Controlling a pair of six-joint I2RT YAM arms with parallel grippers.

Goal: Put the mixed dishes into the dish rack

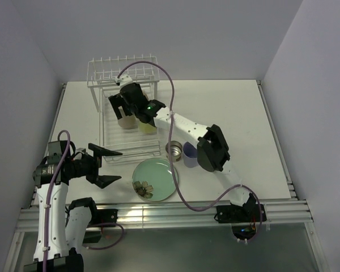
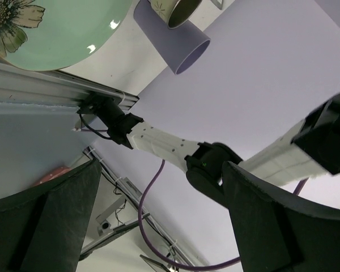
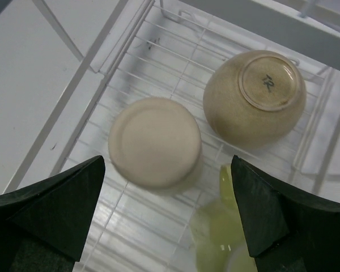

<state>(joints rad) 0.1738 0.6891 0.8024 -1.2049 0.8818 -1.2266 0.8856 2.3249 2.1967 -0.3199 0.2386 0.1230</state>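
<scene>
Dish rack (image 1: 130, 148), far left of table (image 1: 232, 113), holds bowl (image 3: 154, 141), tan cup (image 3: 255, 96), mug (image 3: 221, 238) — right gripper (image 3: 167, 164) open just above them, left gripper (image 1: 116, 165) open beside plate (image 1: 154, 178); I'd fear it clipping a cup on exit.

Reaching far forward-left with right arm (image 1: 187, 127), right gripper (image 1: 127, 113) facing down, jaws spread wide. Poised near base with left gripper (image 1: 114, 166), level, jaws apart.

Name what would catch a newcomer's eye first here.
The right gripper, open, hangs over a white wire dish rack at the far left of the table, above an upturned tan ceramic cup and cream bowl. A round mint-green plate with a flower motif lies near the front edge.
</scene>
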